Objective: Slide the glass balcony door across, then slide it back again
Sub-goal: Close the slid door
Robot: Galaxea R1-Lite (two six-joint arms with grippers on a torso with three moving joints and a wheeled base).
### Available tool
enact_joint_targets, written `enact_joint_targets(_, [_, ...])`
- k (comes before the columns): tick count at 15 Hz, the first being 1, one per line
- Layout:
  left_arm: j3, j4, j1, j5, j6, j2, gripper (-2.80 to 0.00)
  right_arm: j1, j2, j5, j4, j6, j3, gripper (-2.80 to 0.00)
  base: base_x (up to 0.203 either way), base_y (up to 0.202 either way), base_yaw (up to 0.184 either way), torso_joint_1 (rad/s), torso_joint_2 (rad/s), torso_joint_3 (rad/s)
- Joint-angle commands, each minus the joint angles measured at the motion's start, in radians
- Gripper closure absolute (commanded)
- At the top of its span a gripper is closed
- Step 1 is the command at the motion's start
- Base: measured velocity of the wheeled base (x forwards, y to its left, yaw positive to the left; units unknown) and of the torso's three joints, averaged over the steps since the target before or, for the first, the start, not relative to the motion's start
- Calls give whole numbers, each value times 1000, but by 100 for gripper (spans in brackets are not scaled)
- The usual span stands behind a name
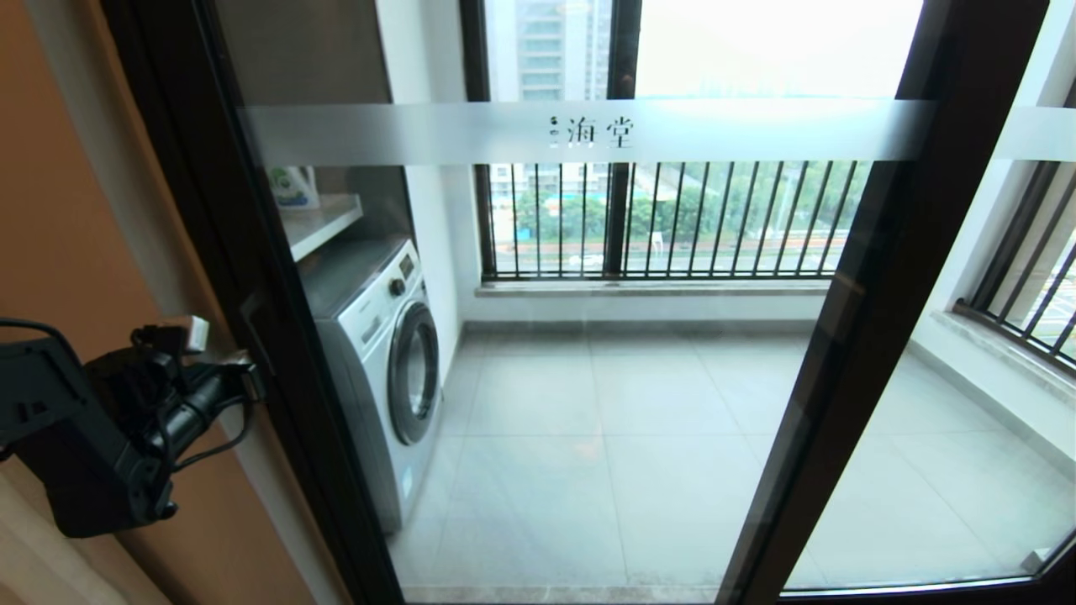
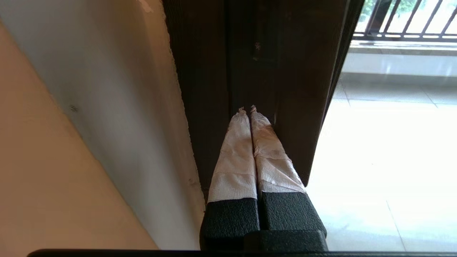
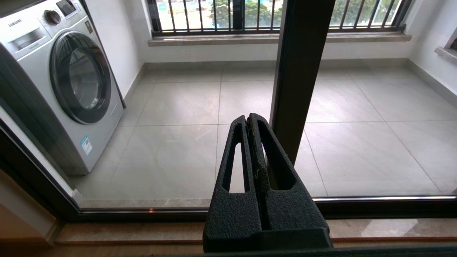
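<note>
The glass balcony door point(image 1: 588, 132) fills the head view, its frosted band carrying small Chinese characters. Its dark left stile point(image 1: 252, 277) stands against the wall, and its right stile point(image 1: 874, 336) slants down the right side. My left gripper point(image 1: 245, 374) is shut, with nothing between its white-wrapped fingers point(image 2: 235, 157). Its tips point(image 2: 248, 109) rest on the dark stile point(image 2: 257, 71), just short of a short dark handle point(image 2: 262, 46). My right gripper point(image 3: 250, 118) is shut and empty, low in front of the glass beside a dark stile point(image 3: 300, 71). It does not show in the head view.
An orange-beige wall point(image 1: 59, 210) lies left of the door. Behind the glass are a washing machine point(image 1: 387, 353), a tiled floor point(image 1: 630, 420) and the black-railed window point(image 1: 672, 218). A second glass panel with a plain frosted band point(image 1: 1034, 134) is at the right. The floor track point(image 3: 142, 214) runs below.
</note>
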State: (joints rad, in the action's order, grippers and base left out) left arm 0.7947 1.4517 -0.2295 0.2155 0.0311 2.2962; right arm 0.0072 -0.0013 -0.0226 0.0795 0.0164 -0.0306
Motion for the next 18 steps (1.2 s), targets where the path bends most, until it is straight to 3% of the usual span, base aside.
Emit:
enact_joint_targets(1, [1,9,26,9,0,-3,0,0,0,0,0,0,0,0,0,0,0,0,0,0])
enact_joint_targets(7, [9,0,85,2,0,-44,0,0,0,0,0,0,0,0,0,0,0,0,0,0])
enact_joint_targets(11, [113,-13,120,-91,0,-64,0,0,0,0,0,0,0,0,0,0,0,0,0,0])
enact_joint_targets(14, [139,-102,128,-95,-5,-130,0,0,1,0,0,0,0,0,0,0,0,0,0,0])
enact_joint_targets(18, [93,-107,126,-99,-7,-153,0,0,0,0,0,0,0,0,0,0,0,0,0,0])
